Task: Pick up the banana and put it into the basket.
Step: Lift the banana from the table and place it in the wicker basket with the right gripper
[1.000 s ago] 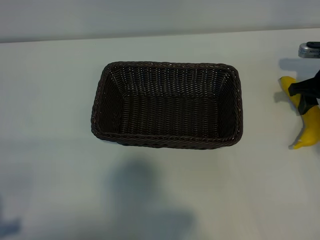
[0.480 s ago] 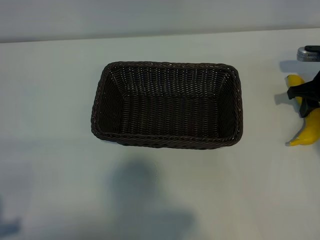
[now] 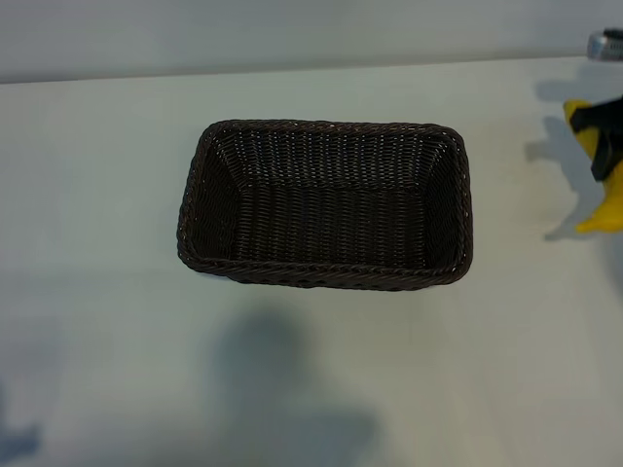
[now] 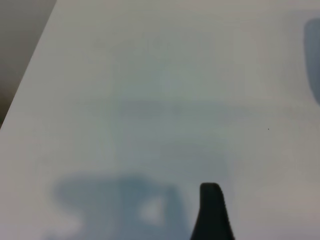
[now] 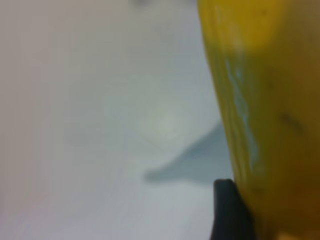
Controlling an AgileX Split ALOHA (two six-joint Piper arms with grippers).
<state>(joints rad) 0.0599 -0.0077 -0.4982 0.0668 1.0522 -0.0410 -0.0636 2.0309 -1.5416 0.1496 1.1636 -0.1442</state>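
Exterior view: I look steeply down on a pale, matte white surface (image 3: 97, 195) with the two arms mostly outside the shot.
Basket: a rectangular dark-brown woven wicker basket (image 3: 324, 274) with rounded corners and low sloping sides sits near the middle of the surface, nothing inside it.
Banana: a curved, smooth bright-yellow banana (image 3: 605, 209) hangs at the far right edge of the shot, well apart from the basket, its lower tip clear of the surface and its grey shadow lying on the surface beside it, toward the basket.
Right hand: the black right hand (image 3: 602, 136) is clamped across the middle of the banana, yellow showing above and below the grip; a bit of its metal wrist shows at the top right corner.
Right wrist view: the banana's yellow skin (image 5: 265, 115) fills one side of my picture, pressed against one dark fingertip (image 5: 230, 210), with the pale surface and the banana's shadow beyond.
Left hand: in the left wrist view only one dark fingertip (image 4: 212, 212) shows over bare surface and its own shadow; the hand stands wide and holds nothing.
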